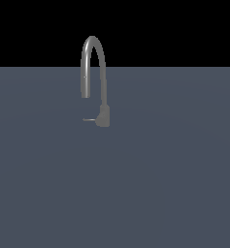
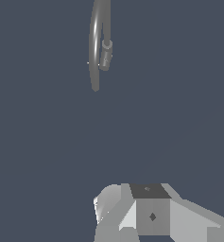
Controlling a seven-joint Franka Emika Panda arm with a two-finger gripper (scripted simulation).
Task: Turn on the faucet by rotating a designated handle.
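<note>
Going from the exterior view's left, the handle (image 1: pixel 89 119) is jutting sideways from the faucet (image 1: pixel 103 116) base as a thin rod, level with the bench (image 1: pixel 174 184), so I am judging it as not yet turned. The arched spout is rising above it, its mouth hanging over the handle side. Nothing of me is showing in that view. In the wrist view my end effector (image 2: pixel 146 215) is hovering well apart from the faucet (image 2: pixel 97 47); I cannot tell whether my fingers are apart or together
</note>
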